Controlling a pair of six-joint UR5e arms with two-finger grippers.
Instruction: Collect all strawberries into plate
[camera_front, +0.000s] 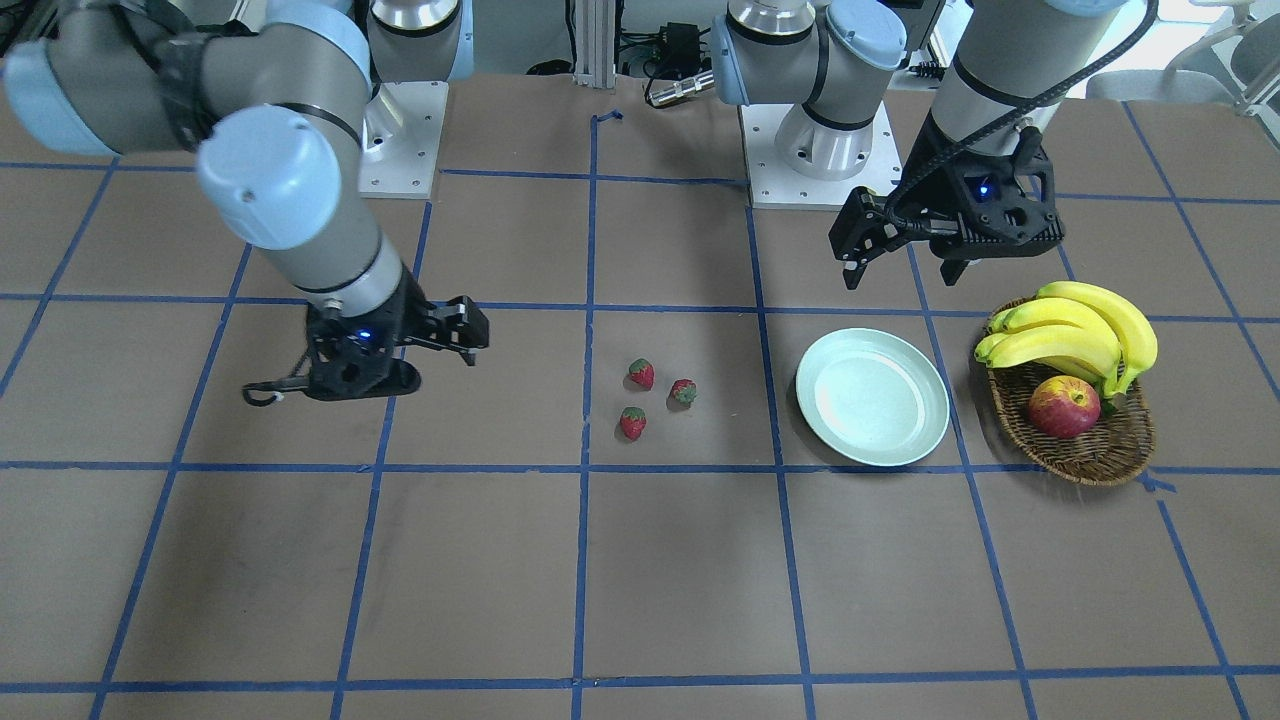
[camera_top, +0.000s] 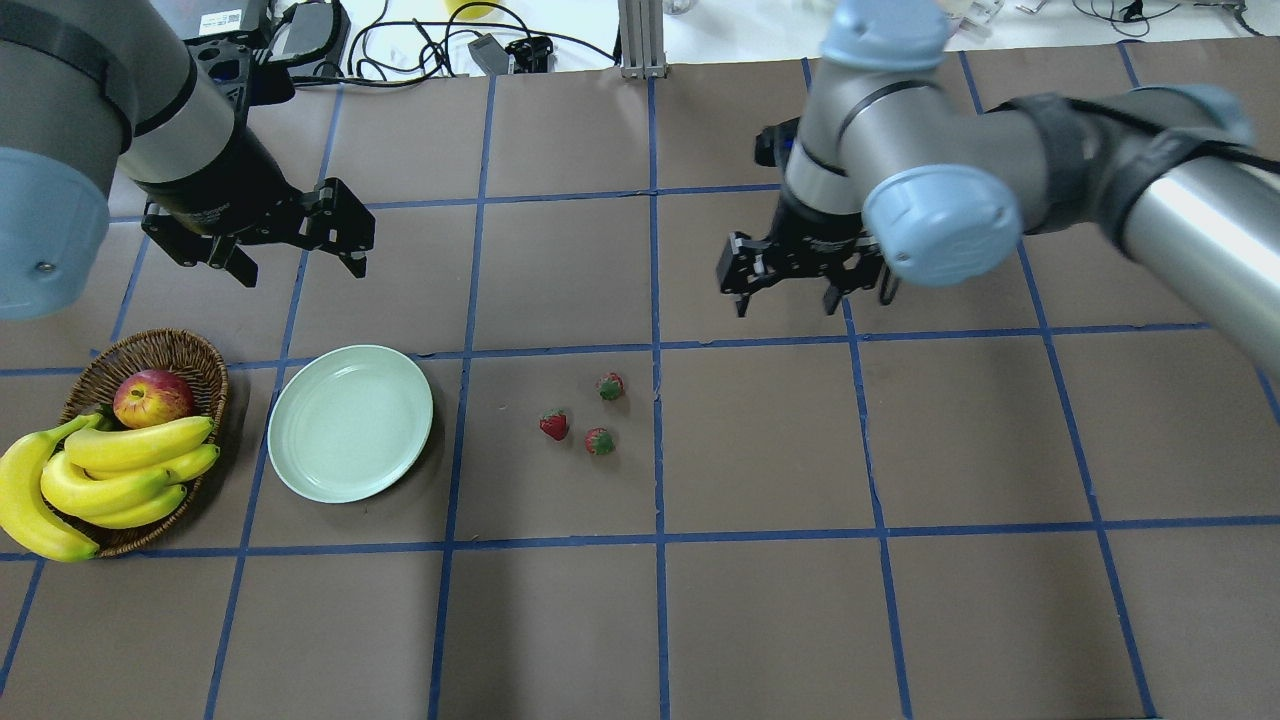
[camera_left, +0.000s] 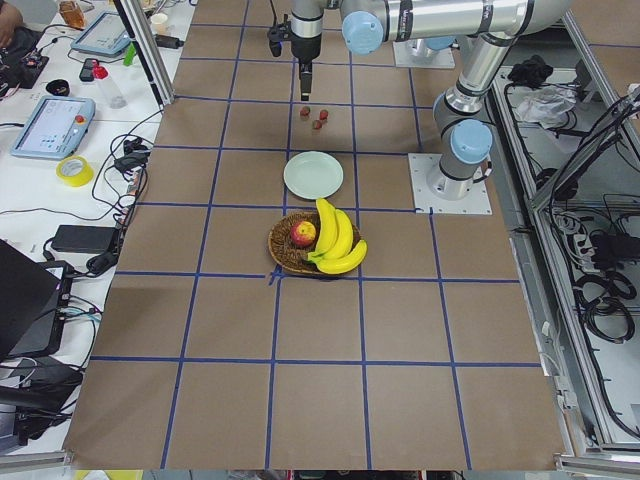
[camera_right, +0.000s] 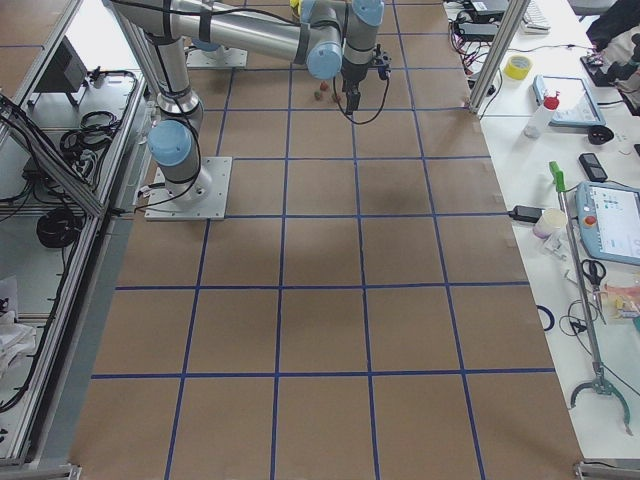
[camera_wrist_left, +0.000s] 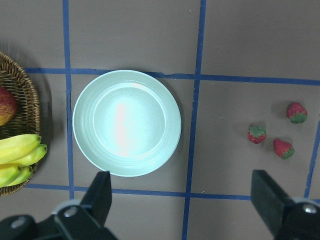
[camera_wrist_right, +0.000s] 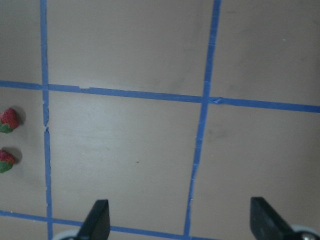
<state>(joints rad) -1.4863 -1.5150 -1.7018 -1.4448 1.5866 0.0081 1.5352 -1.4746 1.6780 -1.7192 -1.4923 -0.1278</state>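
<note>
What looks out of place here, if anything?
Nothing is spilled or damaged. Only the three strawberries lie loose on the table beside the empty plate, while the bananas and apple sit in the basket.

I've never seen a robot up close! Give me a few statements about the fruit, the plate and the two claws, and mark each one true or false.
1. The plate is empty. True.
2. The apple lies on the plate. False: it sits in the basket with the bananas.
3. Three strawberries lie on the bare table. True.
4. The left gripper holds a strawberry. False: it hangs open and empty above the table.
5. The right gripper is open. True.
</note>
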